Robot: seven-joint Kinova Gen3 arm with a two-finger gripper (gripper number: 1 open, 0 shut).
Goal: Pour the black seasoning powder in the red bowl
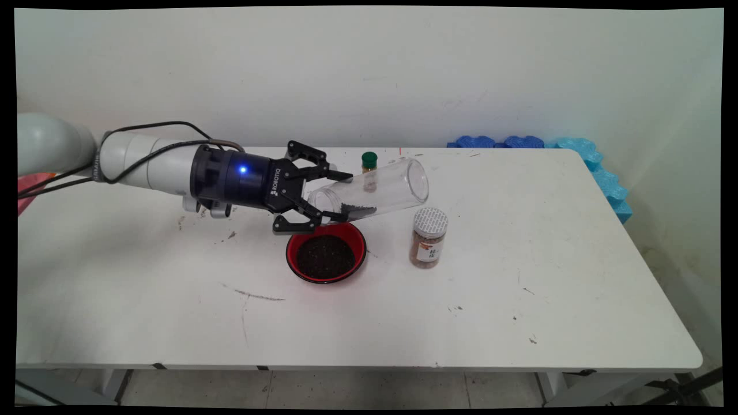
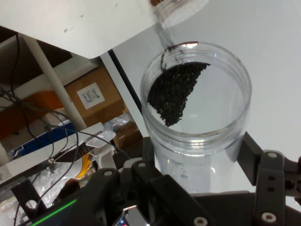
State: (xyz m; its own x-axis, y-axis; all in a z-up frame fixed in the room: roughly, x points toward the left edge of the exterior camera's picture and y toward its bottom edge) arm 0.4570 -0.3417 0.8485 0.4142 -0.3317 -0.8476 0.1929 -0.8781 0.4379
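My gripper (image 1: 345,197) reaches in from the left and is shut on a clear plastic jar (image 1: 386,187). The jar lies almost level, with the end in my grip a little lower. Dark grains (image 1: 358,212) rest along its lower wall. Directly below the gripped end sits a red bowl (image 1: 361,241) filled with the same dark grains. In the hand view the jar (image 2: 202,108) stands between my fingers (image 2: 250,153), and the grains (image 2: 174,94) form a wedge inside it.
A small spice jar (image 1: 429,239) with a white cap and brown contents stands just right of the bowl. Behind the clear jar stands a green-capped bottle (image 1: 369,161). Blue foam pieces (image 1: 594,167) line the table's far right corner.
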